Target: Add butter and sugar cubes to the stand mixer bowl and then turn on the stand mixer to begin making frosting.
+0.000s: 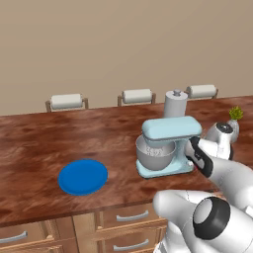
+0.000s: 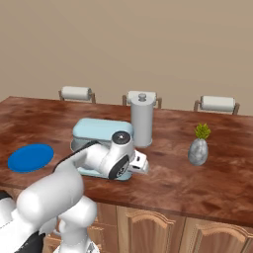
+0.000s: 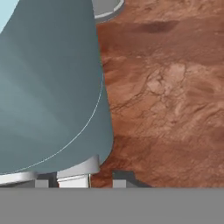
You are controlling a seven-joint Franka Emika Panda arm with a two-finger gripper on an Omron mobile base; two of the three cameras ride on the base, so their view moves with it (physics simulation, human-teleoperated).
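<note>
A plain beige wall backs a long wooden tabletop (image 1: pixel 44 143) with chairs tucked behind it. The light-blue mixer (image 1: pixel 170 129) stands near the front edge, its metal bowl (image 1: pixel 155 157) seated under the head, a tall grey cylinder (image 1: pixel 175 104) just behind it and a small plant in a vase (image 2: pixel 198 147) well off to the right. A blue plate (image 1: pixel 83 176) lies bare well to the left.

The hand (image 1: pixel 189 148) is pressed up against the right-hand end of the mixer, at the column behind the bowl. The hand view has the mixer's blue body right in front of the fingertips (image 3: pixel 124 177). How wide the fingers stand cannot be told, and nothing can be seen held between them.

No butter or sugar cube is visible on the plate or tabletop, and the bowl's inside is too small to read. Judging from that, the ingredients are probably already in, and what is left is switching the mixer on; the hand looks placed for exactly that.
</note>
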